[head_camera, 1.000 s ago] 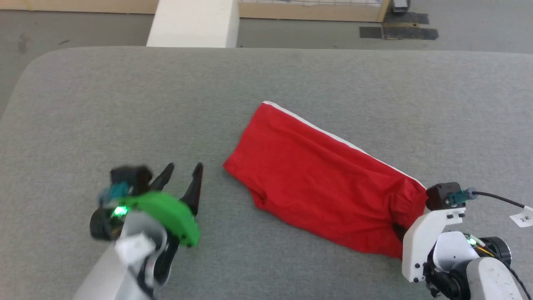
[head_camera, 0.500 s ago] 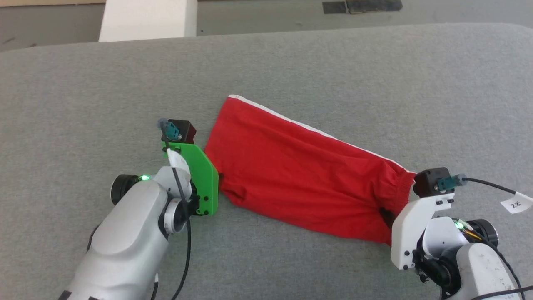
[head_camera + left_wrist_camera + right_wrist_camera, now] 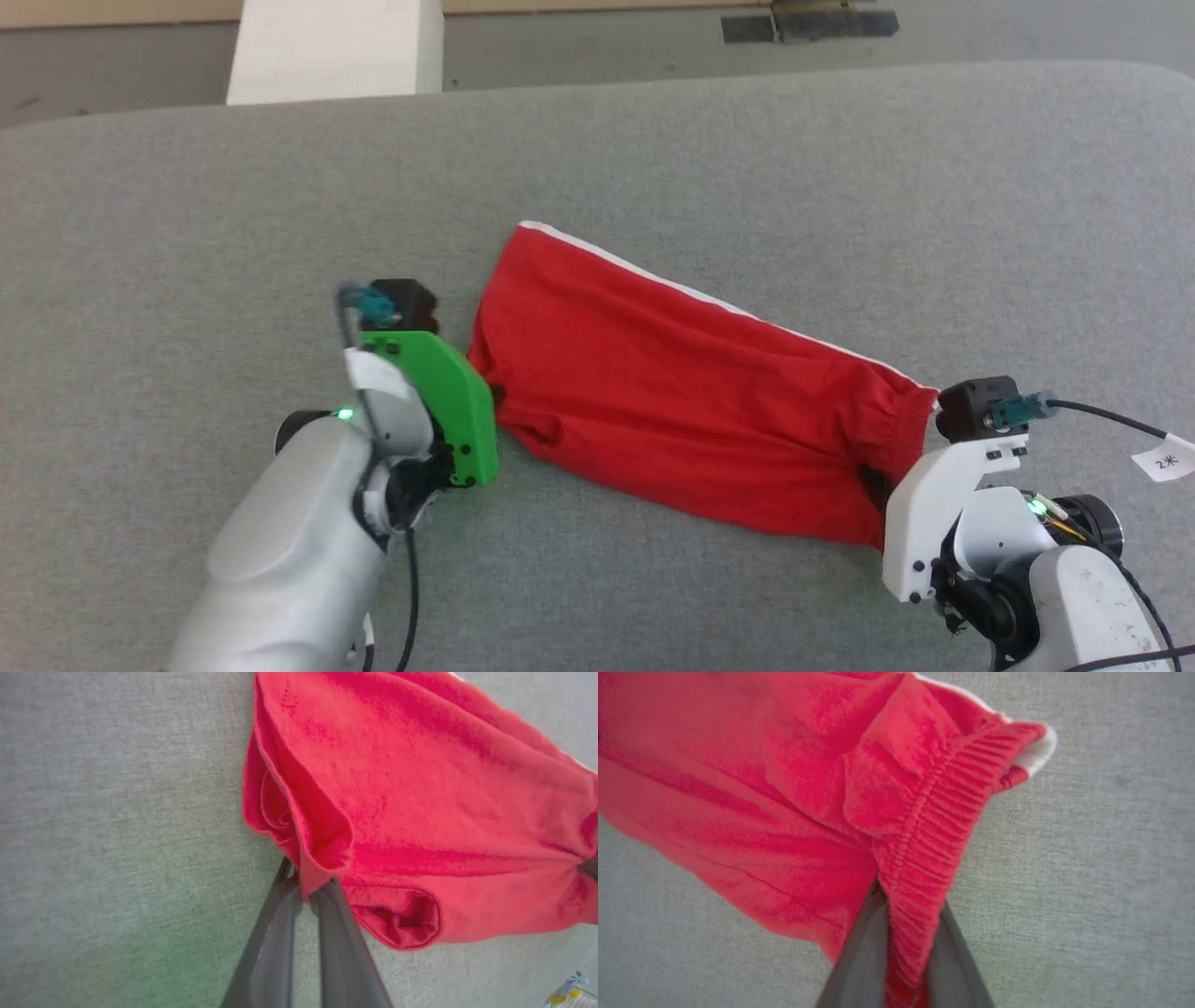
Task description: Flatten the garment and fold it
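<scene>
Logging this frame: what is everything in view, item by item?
garment: one, bright red with white edge trim, lying across the table
table: one, grey cloth-covered, beneath the garment
block: one, white, beyond the table's far edge
mat: one, dark, on the far floor
tags: two, white, one on each arm's cable
left tool: one, dark fingers, shut on the garment's left end
right tool: one, dark fingers, shut on the garment's gathered waistband

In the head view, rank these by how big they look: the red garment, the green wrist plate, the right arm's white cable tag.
Largest to smallest:
1. garment, by far
2. green wrist plate
3. white cable tag
The gaps are too wide for nearness to the camera to matter.
</scene>
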